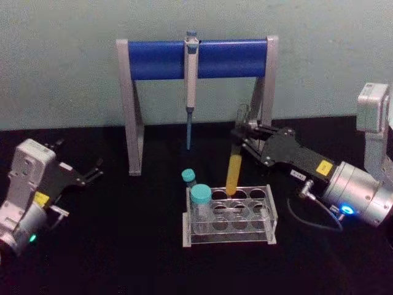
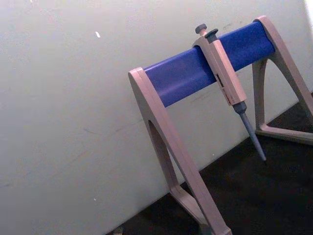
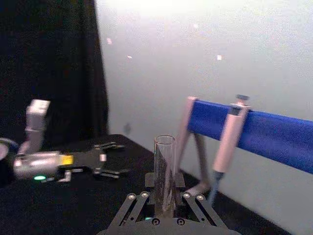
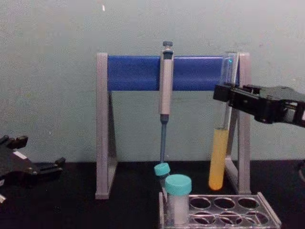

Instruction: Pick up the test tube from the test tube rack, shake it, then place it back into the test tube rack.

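The test tube (image 1: 233, 167) is clamped near its upper end by the right gripper (image 1: 242, 135), right of centre in the head view. It is held close to upright, yellow-orange liquid low in the glass. In the chest view its rounded bottom is seen just above the test tube rack (image 1: 230, 238), clear of the holes. The rack is set on a black table (image 1: 123, 258) at lower centre, and two teal-capped tubes (image 1: 201, 195) are seen at its left end. Behind, a blue-barred stand (image 1: 159, 58) with a hanging pipette (image 1: 191, 80) is backed by a pale wall (image 1: 61, 61). At far left, the left gripper (image 1: 92, 171) is parked low, fingers spread apart.
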Available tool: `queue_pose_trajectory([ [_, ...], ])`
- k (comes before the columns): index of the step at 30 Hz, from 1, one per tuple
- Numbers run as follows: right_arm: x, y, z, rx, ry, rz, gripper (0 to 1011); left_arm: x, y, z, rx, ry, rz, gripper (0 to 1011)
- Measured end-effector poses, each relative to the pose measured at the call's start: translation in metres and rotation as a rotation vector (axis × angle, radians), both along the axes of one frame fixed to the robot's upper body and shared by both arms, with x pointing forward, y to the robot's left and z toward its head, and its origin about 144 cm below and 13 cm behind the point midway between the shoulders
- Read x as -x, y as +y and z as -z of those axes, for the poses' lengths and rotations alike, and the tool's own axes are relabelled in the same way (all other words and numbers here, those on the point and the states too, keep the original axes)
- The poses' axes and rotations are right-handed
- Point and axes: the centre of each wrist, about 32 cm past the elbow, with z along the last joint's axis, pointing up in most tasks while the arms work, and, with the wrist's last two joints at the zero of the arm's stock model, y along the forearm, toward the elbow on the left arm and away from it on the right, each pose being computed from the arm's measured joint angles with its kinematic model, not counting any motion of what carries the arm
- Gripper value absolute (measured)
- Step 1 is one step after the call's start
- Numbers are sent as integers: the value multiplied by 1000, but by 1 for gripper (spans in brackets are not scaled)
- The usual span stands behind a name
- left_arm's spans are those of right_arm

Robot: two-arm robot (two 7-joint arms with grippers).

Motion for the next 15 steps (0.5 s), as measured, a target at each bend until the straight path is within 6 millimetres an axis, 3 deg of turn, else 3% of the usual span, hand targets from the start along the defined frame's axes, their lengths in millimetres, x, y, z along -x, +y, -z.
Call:
queue_pose_trajectory([
  [15, 10, 3, 12, 0, 45, -72, 221, 0, 0, 0, 0, 0, 0, 1001],
])
